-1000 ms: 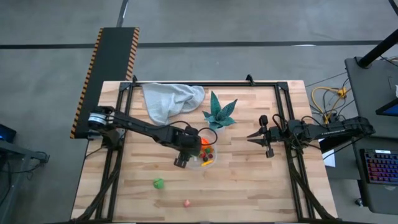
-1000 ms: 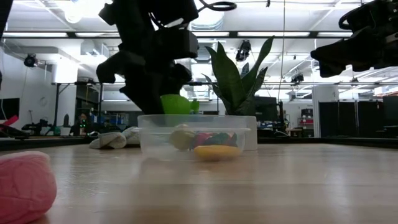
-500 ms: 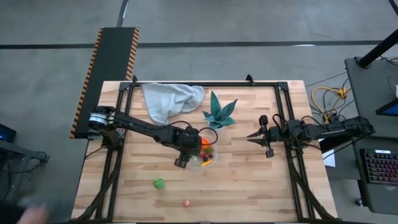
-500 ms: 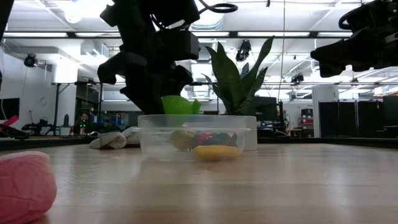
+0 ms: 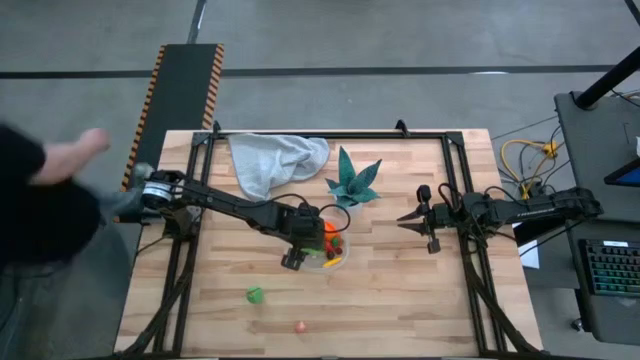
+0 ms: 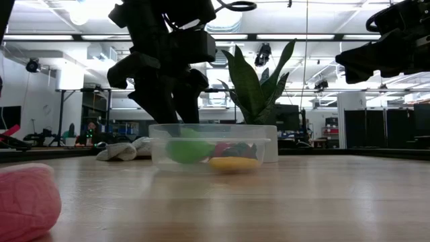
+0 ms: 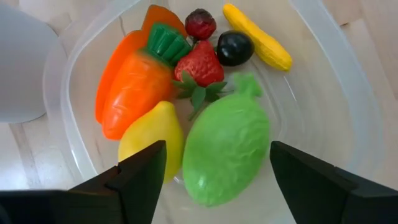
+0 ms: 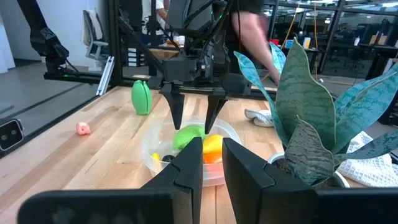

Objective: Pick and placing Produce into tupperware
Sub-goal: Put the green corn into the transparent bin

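Note:
The tupperware (image 5: 343, 260) stands mid-table and holds a carrot (image 7: 134, 87), a lemon (image 7: 149, 137), a strawberry (image 7: 200, 68), a yellow pod (image 7: 258, 37), two dark bits and a large green piece (image 7: 227, 149) lying on its base. My left gripper (image 7: 216, 149) hovers open just above the tupperware (image 6: 255, 151), its fingers on either side of the green piece (image 6: 185, 149) without touching it. A smaller green piece (image 5: 256, 295) and a pink piece (image 5: 299, 326) lie on the table nearer the near edge. My right gripper (image 5: 402, 220) waits shut, raised, right of the tupperware.
A teal spiky plant (image 5: 352, 182) stands just beyond the tupperware, with a pale cloth (image 5: 275, 160) to its left near the far edge. A person (image 5: 40, 190) stands beside the table's left edge. Bare wood shows along the near edge and between the two arms.
My left gripper has let go of the large green piece, which hung between its fingers above the rim and has dropped down into the tupperware beside the lemon. The arm itself has stayed in place. A person has come in at the table's left side.

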You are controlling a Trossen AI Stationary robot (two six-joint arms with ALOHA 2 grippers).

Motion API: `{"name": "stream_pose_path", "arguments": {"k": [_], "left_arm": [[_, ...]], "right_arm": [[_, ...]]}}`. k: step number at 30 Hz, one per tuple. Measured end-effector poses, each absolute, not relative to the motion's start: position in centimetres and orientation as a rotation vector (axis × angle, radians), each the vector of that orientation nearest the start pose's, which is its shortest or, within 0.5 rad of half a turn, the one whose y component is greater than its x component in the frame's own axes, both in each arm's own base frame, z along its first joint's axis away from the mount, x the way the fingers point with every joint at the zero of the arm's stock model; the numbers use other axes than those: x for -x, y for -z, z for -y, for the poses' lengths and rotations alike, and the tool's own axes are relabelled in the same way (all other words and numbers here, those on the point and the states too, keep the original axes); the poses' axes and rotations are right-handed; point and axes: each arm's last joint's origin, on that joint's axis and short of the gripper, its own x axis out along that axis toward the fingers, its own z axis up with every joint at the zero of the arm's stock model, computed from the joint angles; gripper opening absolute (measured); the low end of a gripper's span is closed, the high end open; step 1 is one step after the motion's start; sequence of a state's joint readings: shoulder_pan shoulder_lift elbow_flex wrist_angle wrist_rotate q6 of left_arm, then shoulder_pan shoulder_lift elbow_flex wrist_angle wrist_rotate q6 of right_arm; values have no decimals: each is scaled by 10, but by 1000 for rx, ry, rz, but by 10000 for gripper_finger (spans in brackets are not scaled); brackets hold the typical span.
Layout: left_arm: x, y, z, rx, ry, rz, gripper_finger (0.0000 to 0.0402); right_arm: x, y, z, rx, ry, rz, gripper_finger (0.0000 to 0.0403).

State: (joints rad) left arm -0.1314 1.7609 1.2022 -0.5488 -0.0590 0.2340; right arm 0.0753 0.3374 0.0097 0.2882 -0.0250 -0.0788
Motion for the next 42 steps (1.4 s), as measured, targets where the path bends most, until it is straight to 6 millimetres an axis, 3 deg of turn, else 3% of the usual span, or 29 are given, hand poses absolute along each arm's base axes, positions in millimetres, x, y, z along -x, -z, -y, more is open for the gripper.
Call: {"name": "stream_pose_path", "arguments": {"k": [6, 10, 18, 21, 32, 42], "left_arm": [[-342, -215, 46, -336, 171, -1060, 272], [-332, -240, 54, -398, 96, -1034, 272], [-309, -287, 90, -504, -67, -910, 272], [-293, -297, 101, -479, -135, -882, 272], [-229, -327, 128, -115, -244, -816, 272], [-166, -343, 154, -51, -332, -638, 272]], "right_arm": [[-118, -165, -10, 80, -102, -35, 54], [-118, -165, -10, 80, -102, -35, 54], [-118, -165, -10, 81, -102, -35, 54], [-118, -165, -10, 80, -102, -35, 54], [-118, -165, -10, 90, -102, -34, 54], [-118, -168, -10, 161, -99, 3, 54]]}}
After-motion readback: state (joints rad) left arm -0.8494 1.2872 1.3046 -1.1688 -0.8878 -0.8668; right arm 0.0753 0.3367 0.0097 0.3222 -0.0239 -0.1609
